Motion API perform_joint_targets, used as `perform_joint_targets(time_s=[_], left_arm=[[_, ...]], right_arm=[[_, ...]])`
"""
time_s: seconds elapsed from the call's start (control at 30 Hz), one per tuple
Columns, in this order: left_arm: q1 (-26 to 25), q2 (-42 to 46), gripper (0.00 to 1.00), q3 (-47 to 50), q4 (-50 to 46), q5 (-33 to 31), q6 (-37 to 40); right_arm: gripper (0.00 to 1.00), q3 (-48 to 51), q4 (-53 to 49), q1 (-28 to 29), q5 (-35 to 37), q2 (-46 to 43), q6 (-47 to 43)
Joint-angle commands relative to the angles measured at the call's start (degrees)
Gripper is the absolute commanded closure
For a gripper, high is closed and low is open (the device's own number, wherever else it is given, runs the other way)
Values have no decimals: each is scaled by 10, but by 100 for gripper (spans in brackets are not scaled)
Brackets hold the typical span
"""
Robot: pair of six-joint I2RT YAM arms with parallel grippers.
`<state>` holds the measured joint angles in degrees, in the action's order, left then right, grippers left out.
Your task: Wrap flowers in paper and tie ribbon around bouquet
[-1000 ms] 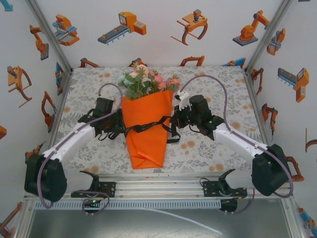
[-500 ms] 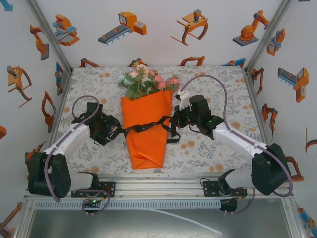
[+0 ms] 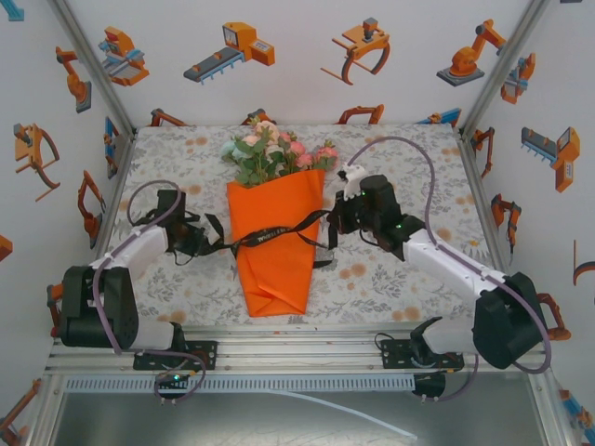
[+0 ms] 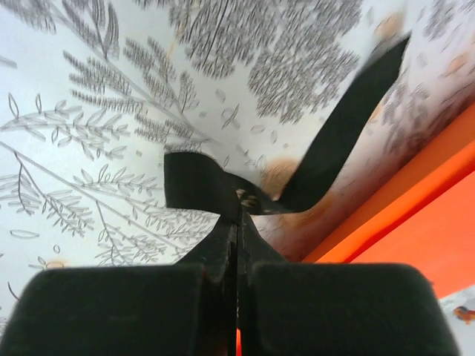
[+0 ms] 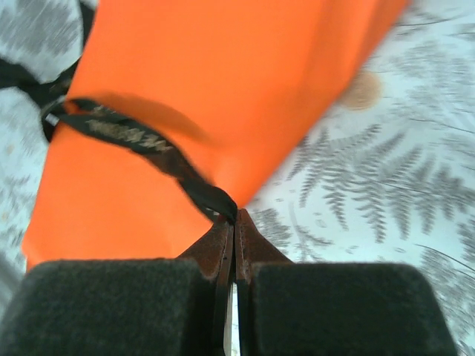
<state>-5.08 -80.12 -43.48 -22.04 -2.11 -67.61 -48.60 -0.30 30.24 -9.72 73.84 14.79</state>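
Left arm has pulled back toward the table's (image 3: 390, 279) left edge since a second ago. The left gripper (image 3: 197, 242) now sits clear of the paper (image 3: 279, 269), and the right gripper (image 3: 337, 221) has shifted slightly toward the far edge.

Left wrist view: jaws together, clamped on a folded ribbon (image 3: 270, 234) end, with the strip running off toward the orange paper. Right wrist view: jaws together, pinching the ribbon just off the paper's right edge.

The ribbon runs slack across the middle of the cone between both grippers, white lettering up. A loose ribbon tail (image 3: 325, 255) lies on the table just beside the paper, near the right gripper.

The bouquet lies mid-table, with the flowers (image 3: 274, 153) toward the far edge and the cone tip toward the near edge. Purple-grey cables (image 3: 409, 158) loop over each wrist, clear of the bouquet. Robot stickers (image 3: 232, 51) cover the walls.
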Motion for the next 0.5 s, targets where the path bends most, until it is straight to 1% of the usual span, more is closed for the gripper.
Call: perform_joint_targets(time_s=[0.0, 0.1, 0.17, 0.27, 0.37, 0.47], left_arm=[[34, 10, 100, -30, 5, -7, 34], [61, 24, 100, -38, -7, -20, 51], [80, 31, 100, -39, -17, -27, 59], [122, 37, 100, -26, -20, -27, 59], [167, 42, 100, -12, -13, -34, 63], [204, 42, 100, -6, -11, -48, 70]], right_arm=[[100, -22, -12, -32, 127, -39, 51], [100, -24, -40, -68, 189, -45, 103], [100, -20, -53, -92, 206, -44, 137], [100, -2, -69, -120, 242, -40, 198], [100, 29, -64, -162, 225, -35, 254], [100, 55, -71, -207, 231, -32, 298]])
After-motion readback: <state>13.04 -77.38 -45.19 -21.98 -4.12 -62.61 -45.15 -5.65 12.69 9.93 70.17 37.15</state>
